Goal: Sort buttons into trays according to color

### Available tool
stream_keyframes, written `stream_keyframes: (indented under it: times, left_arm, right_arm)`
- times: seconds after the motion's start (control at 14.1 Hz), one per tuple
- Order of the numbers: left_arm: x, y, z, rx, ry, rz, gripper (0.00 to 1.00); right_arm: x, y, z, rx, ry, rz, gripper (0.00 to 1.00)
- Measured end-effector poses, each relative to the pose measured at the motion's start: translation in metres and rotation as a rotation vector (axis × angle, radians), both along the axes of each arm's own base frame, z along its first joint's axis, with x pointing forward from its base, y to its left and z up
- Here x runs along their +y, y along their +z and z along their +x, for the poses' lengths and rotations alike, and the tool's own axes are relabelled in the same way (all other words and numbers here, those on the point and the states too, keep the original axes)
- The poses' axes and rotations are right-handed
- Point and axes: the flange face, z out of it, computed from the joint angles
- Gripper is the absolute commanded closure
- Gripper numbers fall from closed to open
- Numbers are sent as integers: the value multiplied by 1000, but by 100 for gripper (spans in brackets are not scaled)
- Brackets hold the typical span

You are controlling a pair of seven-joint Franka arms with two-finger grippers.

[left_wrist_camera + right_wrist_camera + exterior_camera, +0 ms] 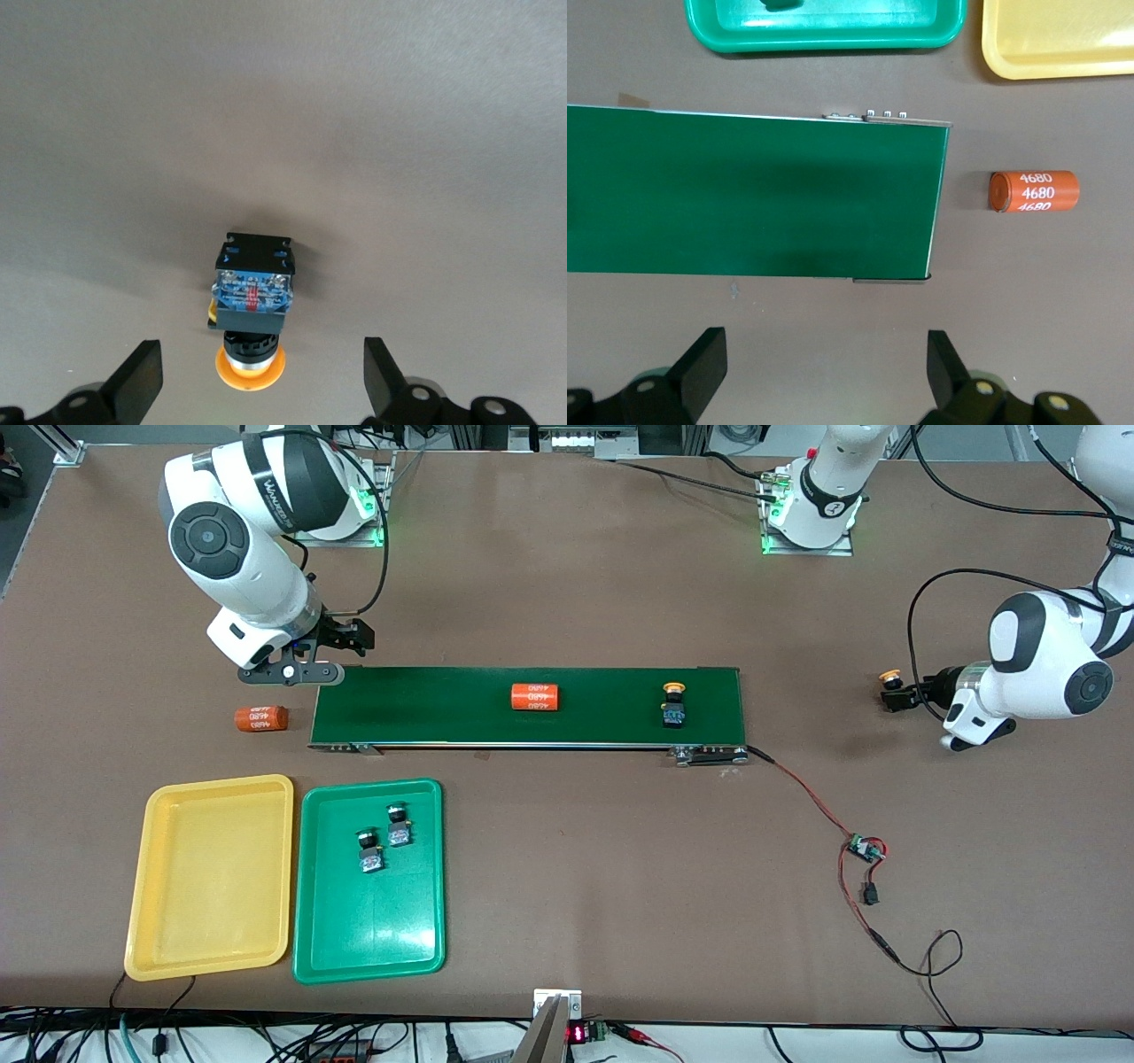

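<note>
Brown tabletop (567,584) fills the front view, with a dark green belt (443,708) laid across its middle. Two buttons (384,838) with what appear to be green caps are seen lying in the green tray (372,948), so that colour can be judged done. Nothing is seen in the yellow tray (213,921), just beside it toward the right arm's end.

Two yellow-capped buttons are left. One (675,707) stands on the belt, at about three o'clock from an orange cylinder (536,697). The other (252,305) lies on the bare table at the left arm's end, framed by the spread-apart fingers of the left gripper (263,376), ungrasped.

The right gripper (824,376), fingers likewise parted and empty, is held just off the belt's end; a second cylinder (1033,190) lies close by.
</note>
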Motion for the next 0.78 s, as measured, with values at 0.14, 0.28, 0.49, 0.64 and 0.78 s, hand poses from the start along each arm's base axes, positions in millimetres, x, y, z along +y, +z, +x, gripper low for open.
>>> stream_keyframes:
  times: [0.14,0.28,0.49,0.64,0.78]
  left_arm:
    - [-1,-6,-2,-7,-4,-4,0]
    - [0,-12,-4,-8,-38,13,0]
    - [9,-21,-8,-1,-45,23,4]
    - [10,-26,-8,-6,-42,17,12]
    - [9,-31,-10,-1,-40,8,43]
  right_arm:
    - [-1,0,1,-3,-2,1,0]
    - [-1,0,1,-3,-2,1,0]
    - [-1,0,1,-1,-12,15,0]
    - [1,0,2,-3,-29,43,0]
    - [2,1,3,-6,-42,62,0]
